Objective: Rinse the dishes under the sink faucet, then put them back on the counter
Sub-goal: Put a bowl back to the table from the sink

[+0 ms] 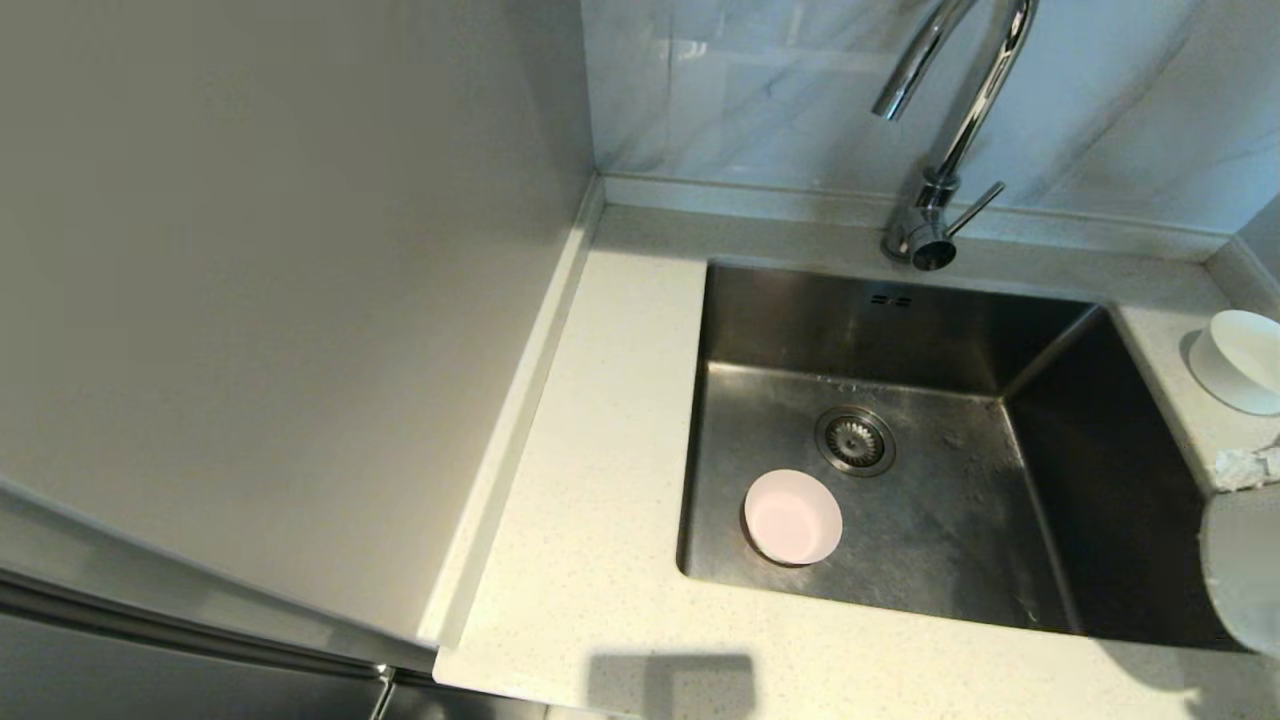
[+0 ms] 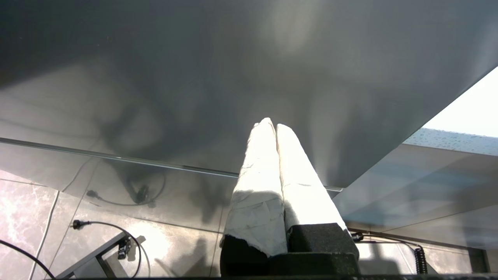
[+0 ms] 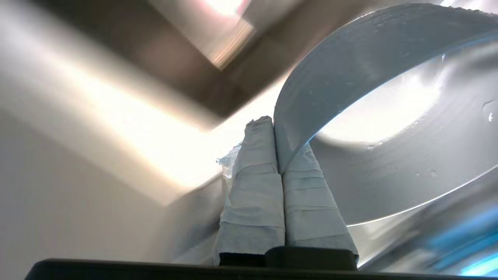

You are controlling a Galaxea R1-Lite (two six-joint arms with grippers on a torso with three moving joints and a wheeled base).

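Observation:
A pale pink bowl sits upright on the floor of the steel sink, near its front left corner. The white bowl rests tilted on the counter to the right of the basin. At the head view's right edge, over the sink's front right corner, is the light grey bowl. My right gripper is shut on the wet rim of this grey bowl. The chrome faucet stands behind the sink; no water shows. My left gripper is shut and empty, low in front of dark cabinet fronts.
A round drain strainer lies mid-basin, just behind the pink bowl. A tall beige panel walls off the counter's left side. Marbled tiles back the faucet. Cables lie on the floor below the left arm.

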